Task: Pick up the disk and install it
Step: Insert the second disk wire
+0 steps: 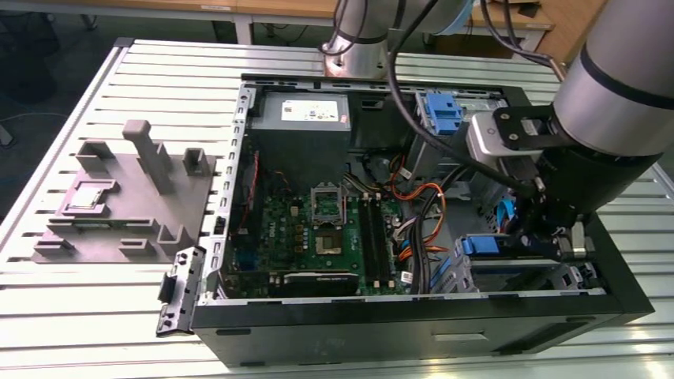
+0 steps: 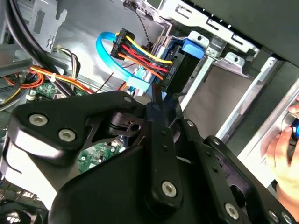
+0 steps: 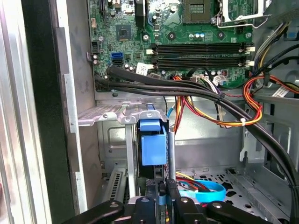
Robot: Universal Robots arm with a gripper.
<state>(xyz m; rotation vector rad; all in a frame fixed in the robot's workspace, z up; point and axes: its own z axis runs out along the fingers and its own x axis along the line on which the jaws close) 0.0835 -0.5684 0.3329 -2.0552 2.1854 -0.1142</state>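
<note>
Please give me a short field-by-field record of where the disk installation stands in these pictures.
scene: open computer case lying on a slatted table
gripper: lowered into the drive bay at the exterior view's right
disk: standing on edge in the metal drive cage, its blue bracket facing the camera
grip: fingers closed on the disk's edge
cables: orange and black bundle beside the bay
other: a person's hand at the case edge

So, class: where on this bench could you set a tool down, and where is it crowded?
Free: the slatted table in front of the grey fixture. Crowded: inside the computer case, where cables and the gripper pack the drive corner.
</note>
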